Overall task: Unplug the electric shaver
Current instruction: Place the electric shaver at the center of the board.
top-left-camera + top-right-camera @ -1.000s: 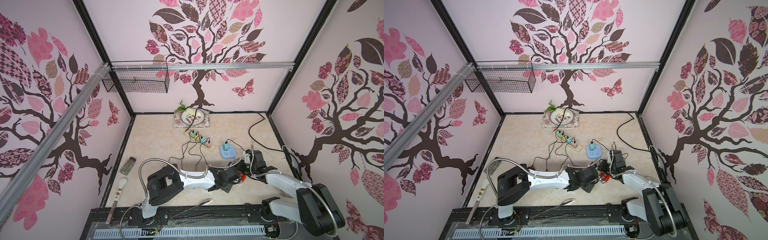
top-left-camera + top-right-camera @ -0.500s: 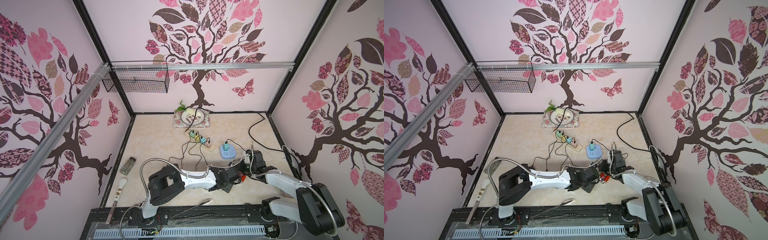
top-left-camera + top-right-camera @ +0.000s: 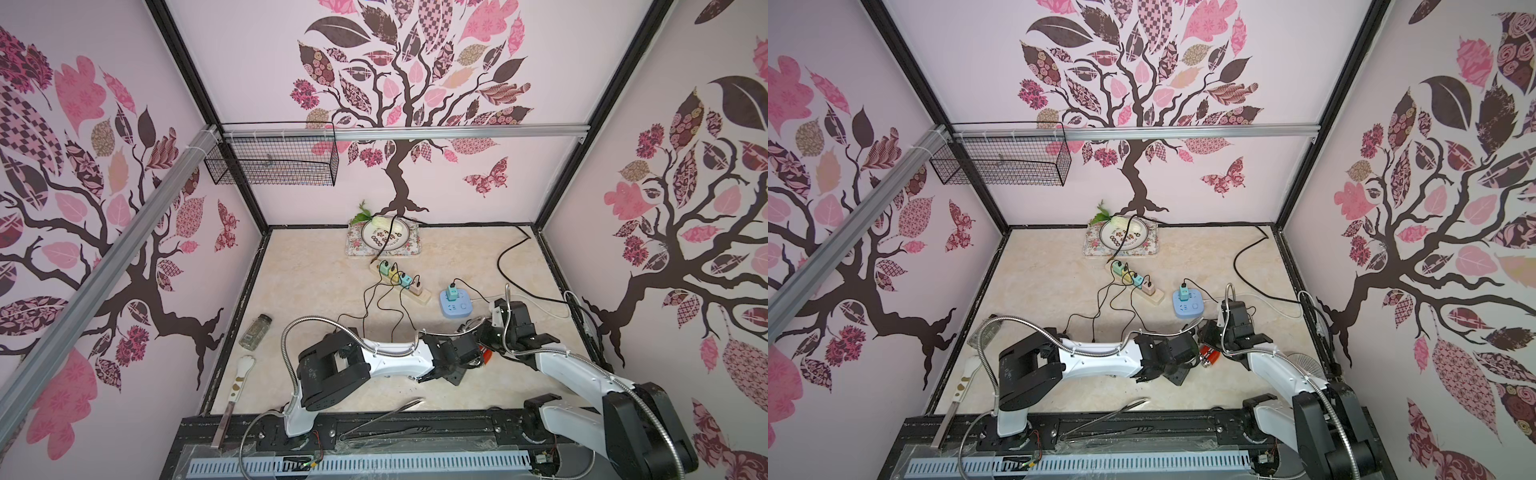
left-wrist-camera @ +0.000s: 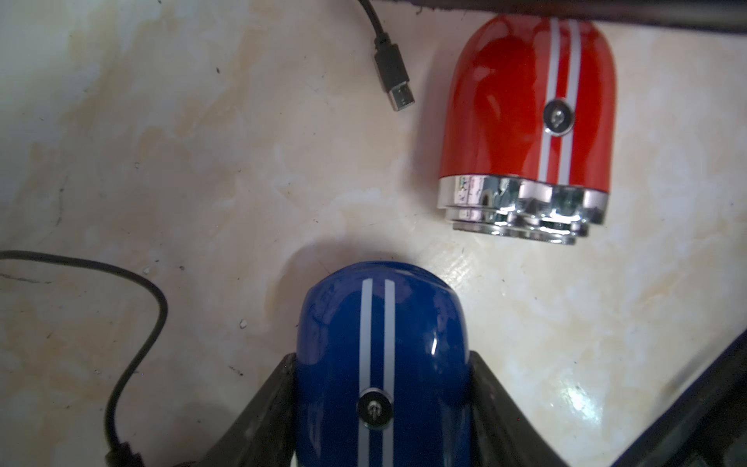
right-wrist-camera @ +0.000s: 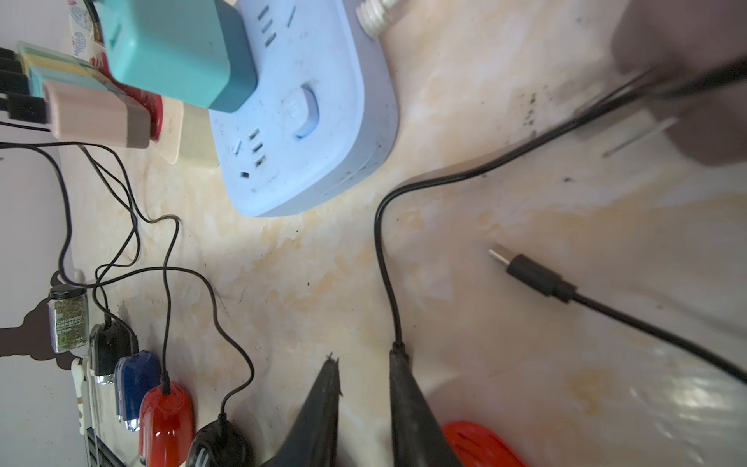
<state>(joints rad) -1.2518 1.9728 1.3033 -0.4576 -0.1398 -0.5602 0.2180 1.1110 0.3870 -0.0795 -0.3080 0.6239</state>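
Observation:
My left gripper (image 4: 382, 360) is shut on a blue electric shaver (image 4: 380, 323) with two white stripes, its rounded end free of any cable. Beside it a red shaver (image 4: 517, 113) lies on the marble table. A loose black plug (image 4: 394, 77) lies just off this shaver's rounded end, in nothing. In both top views the red shaver (image 3: 486, 356) (image 3: 1209, 355) shows between the two wrists. My right gripper (image 5: 366, 356) hangs over the table with its fingers slightly apart, open and holding nothing. A black cable (image 5: 384, 258) runs to one fingertip, and the loose plug (image 5: 529, 277) lies nearby.
A blue power strip (image 5: 307, 121) carries a teal adapter (image 5: 178, 48), and a beige strip (image 3: 417, 296) holds several adapters. Several more shavers (image 5: 165, 416) with cables plugged in lie by a parsley jar (image 5: 68, 319). A plate on a floral tray (image 3: 384, 241) stands at the back.
The right gripper's fingers have parted a little. Both arms stay about where they were, and the left gripper still holds the blue shaver.

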